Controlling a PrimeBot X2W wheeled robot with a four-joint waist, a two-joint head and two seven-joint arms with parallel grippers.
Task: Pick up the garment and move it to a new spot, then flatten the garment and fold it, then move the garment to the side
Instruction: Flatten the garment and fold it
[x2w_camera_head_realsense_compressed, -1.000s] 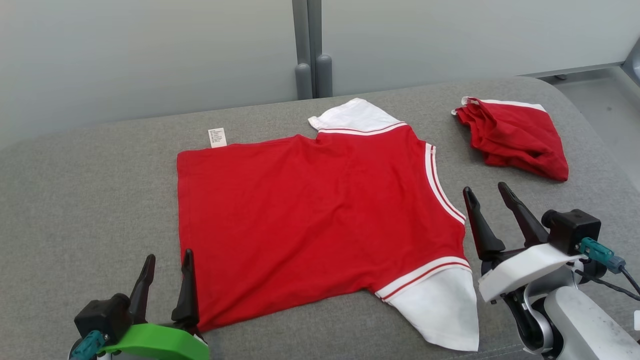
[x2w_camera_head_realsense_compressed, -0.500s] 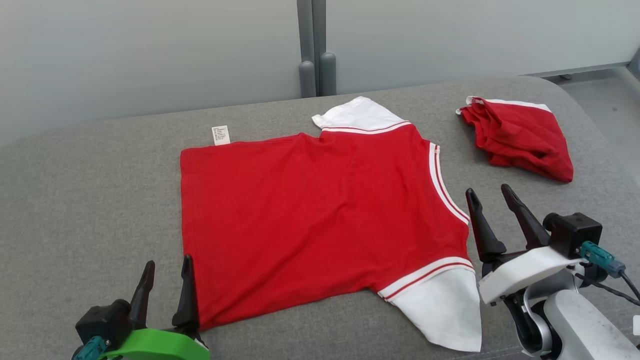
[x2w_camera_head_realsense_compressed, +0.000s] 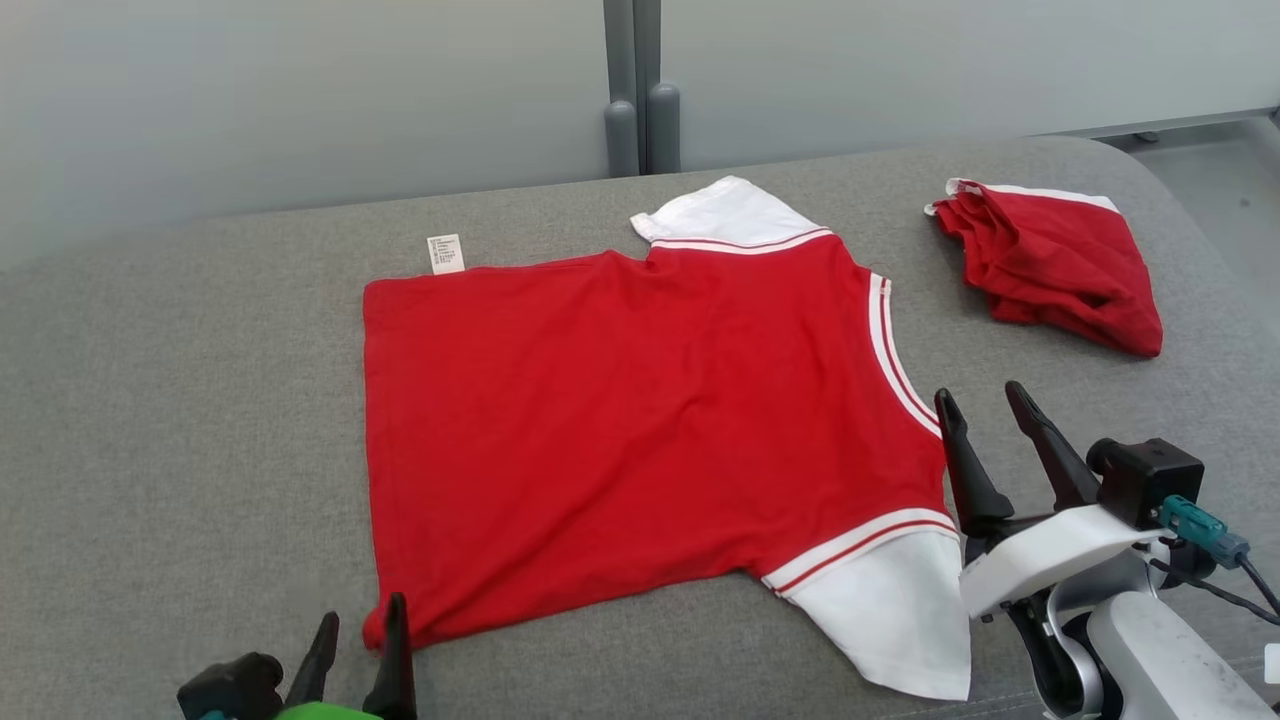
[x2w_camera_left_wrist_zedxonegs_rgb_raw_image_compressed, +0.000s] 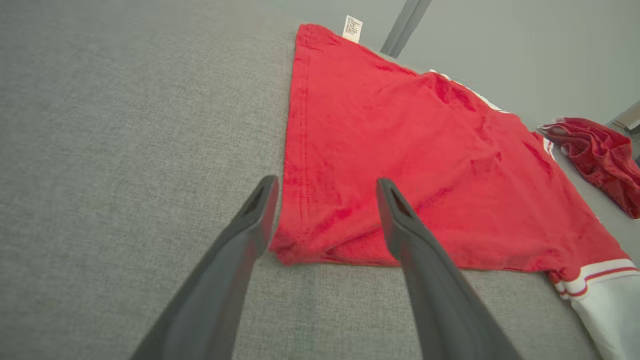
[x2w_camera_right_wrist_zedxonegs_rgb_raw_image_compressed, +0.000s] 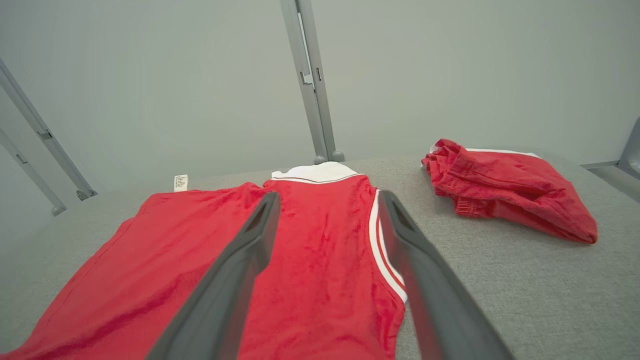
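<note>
A red shirt with white sleeves lies spread out flat on a soft grey table. It sits in the middle of the table. Its bottom edge points to the robot's left and its neck edge points to the right. The neck edge has white stripes along it. One white sleeve lies at the far side and the other white sleeve lies at the near side, close to the table's front edge. A small white label sticks out at the far left corner of the shirt.

The left gripper is low down at the near left corner of the shirt. Its two dark fingers are spread wide apart and hold nothing. In the left wrist view, the shirt's corner is a bit bunched up and lies between the two fingertips. I cannot tell if the fingers touch the cloth.

The right gripper is at the right side of the shirt, just beside the striped neck edge. Its fingers are spread wide too, and nothing is between them. In the right wrist view, they point along the shirt toward the far sleeve.

A second red piece of clothing with a white band lies in a crumpled heap at the far right of the table, apart from the shirt. Behind the table stands a grey post against a pale wall.
</note>
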